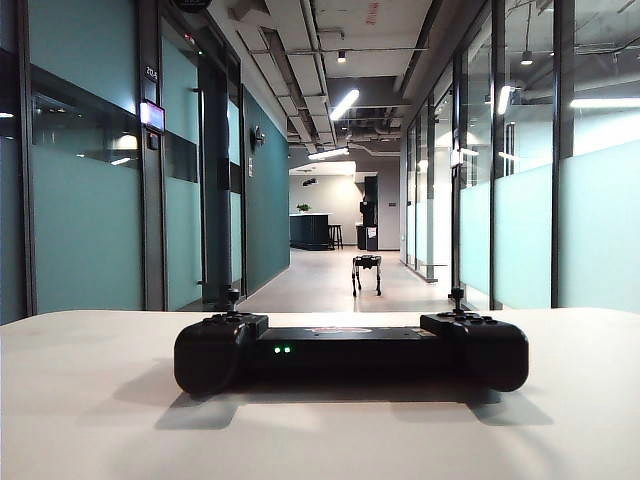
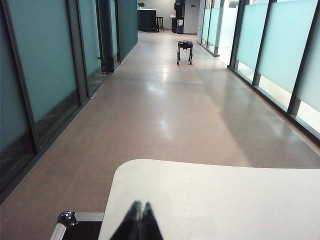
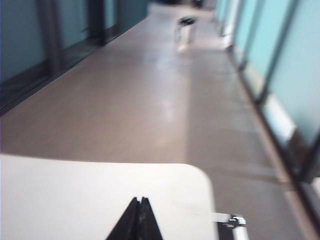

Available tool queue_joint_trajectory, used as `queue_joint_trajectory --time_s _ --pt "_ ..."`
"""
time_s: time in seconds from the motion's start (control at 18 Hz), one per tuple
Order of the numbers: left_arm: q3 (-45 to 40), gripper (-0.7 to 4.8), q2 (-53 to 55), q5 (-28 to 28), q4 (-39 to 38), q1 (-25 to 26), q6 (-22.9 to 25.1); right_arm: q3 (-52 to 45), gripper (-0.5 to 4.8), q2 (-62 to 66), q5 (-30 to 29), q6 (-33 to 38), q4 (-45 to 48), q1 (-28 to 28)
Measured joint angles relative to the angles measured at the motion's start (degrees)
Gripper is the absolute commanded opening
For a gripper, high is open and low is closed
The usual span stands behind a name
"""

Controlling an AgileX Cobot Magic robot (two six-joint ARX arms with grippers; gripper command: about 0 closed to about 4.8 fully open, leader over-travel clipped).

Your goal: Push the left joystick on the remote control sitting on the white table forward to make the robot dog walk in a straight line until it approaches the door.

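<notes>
The black remote control (image 1: 350,350) lies across the white table (image 1: 90,400), two green lights lit on its middle bar. Its left joystick (image 1: 231,298) stands upright with nothing touching it. Far down the corridor stands the robot dog (image 1: 366,272), also seen as the robot dog (image 2: 185,50) from the left wrist and blurred as the robot dog (image 3: 185,30) from the right wrist. No gripper shows in the exterior view. My left gripper (image 2: 139,206) is shut and empty above the white table (image 2: 225,200). My right gripper (image 3: 139,201) is shut and empty over the white table (image 3: 75,190).
Teal glass walls line the corridor's left side (image 1: 90,200), frosted glass panels the right (image 1: 590,220). A dark counter (image 1: 310,231) stands at the far end. A metal-edged black case corner (image 2: 67,220) sits beside the table; another case corner (image 3: 235,221) shows on the other side.
</notes>
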Motion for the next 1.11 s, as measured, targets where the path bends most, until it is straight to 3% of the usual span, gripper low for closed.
queue_joint_trajectory --time_s 0.44,1.11 --pt "0.0 -0.05 0.0 0.0 0.0 0.0 0.0 -7.7 -0.05 -13.1 -0.3 -0.1 0.2 -8.4" --pt "0.0 -0.05 0.0 0.0 0.0 0.0 0.0 -13.7 -0.05 -13.1 -1.4 -0.1 10.4 -8.9"
